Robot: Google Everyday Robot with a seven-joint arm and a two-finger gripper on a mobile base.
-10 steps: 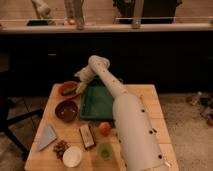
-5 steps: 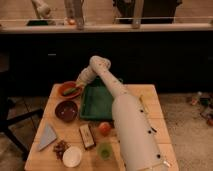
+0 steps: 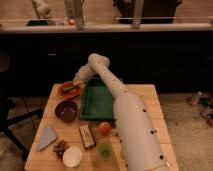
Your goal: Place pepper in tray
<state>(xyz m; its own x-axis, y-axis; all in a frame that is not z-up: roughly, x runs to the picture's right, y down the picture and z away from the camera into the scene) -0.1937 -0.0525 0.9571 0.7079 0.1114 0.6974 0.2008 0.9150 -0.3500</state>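
Reaching across the wooden desk [image 3: 145,100] from the lower right, the robot's white arm [image 3: 131,120] bends at its elbow near 12 o'clock and drops the tool [image 3: 77,81] toward 10 o'clock, low over the orange plate [image 3: 62,91]. The tool is clenched. The pepper [image 3: 70,88], slim and dark green, lies on the plate just beneath the tool. The tray [image 3: 97,100], green and raised at its sides, sits at the desk's centre, just beside the plate at its 3 o'clock. A dark red bowl [image 3: 66,110] rests at 9 o'clock of the tray, an orange fruit [image 3: 104,128] at its 6 o'clock, and a white bowl [image 3: 72,156] near the desk's front edge.
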